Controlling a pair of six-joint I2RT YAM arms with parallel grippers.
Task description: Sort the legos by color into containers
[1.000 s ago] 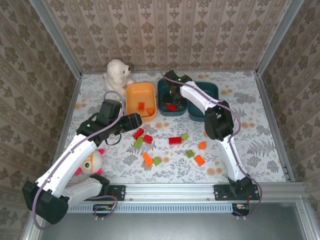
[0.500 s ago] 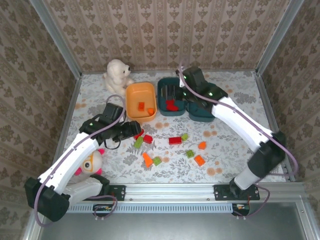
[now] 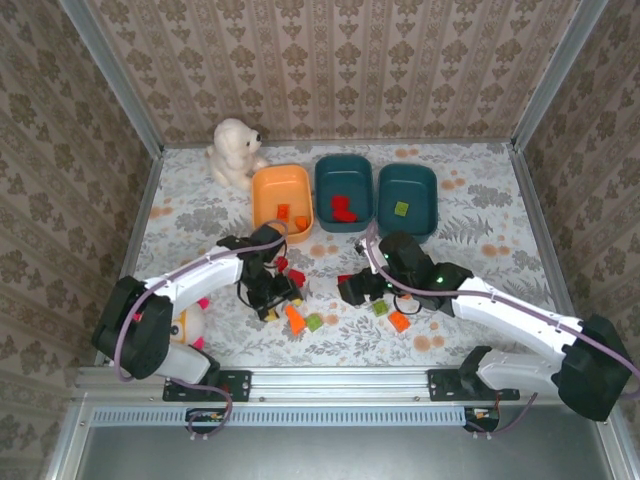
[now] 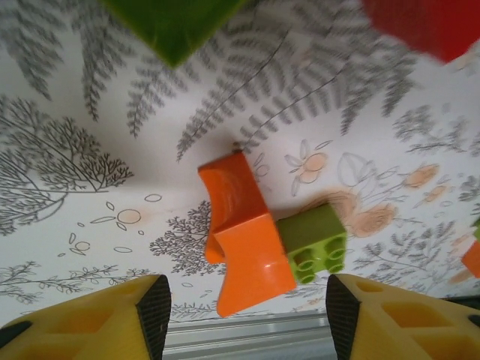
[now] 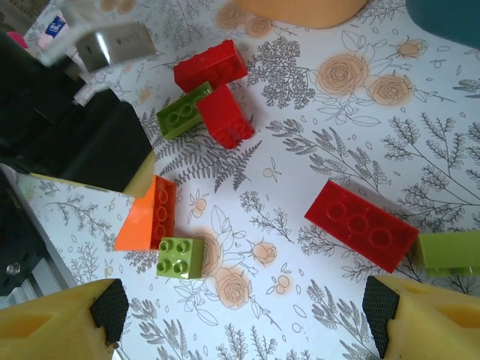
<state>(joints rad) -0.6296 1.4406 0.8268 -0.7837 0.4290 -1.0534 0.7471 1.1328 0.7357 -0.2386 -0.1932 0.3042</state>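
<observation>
The left gripper (image 4: pixel 241 304) is hanging low over the floral table (image 3: pixel 480 215). Its yellow fingers (image 4: pixel 142 315) are standing spread, gripping nothing. An orange sloped brick (image 4: pixel 244 232) is lying on the table in the gap, clear of both fingers. A green four-stud brick (image 4: pixel 315 241) is touching its side at three o'clock in the left wrist view.

The right gripper (image 5: pixel 244 311) is hovering near the left one, also spread wide and holding nothing. In its wrist view a long red brick (image 5: pixel 360 225) is lying at three o'clock from the centre. Two red bricks (image 5: pixel 210 66) and a green one (image 5: pixel 184 111) are clustering at eleven o'clock.

From above, the three tubs are sitting in a row at twelve o'clock on the table:
- The orange tub (image 3: pixel 262 190) is holding two orange bricks (image 3: pixel 284 211).
- The middle teal tub (image 3: pixel 343 172) is holding two red bricks (image 3: pixel 343 207).
- The right teal tub (image 3: pixel 425 190) is holding one green brick (image 3: pixel 401 208).

A white plush bear (image 3: pixel 236 150) is sitting at eleven o'clock, beside the orange tub.
</observation>
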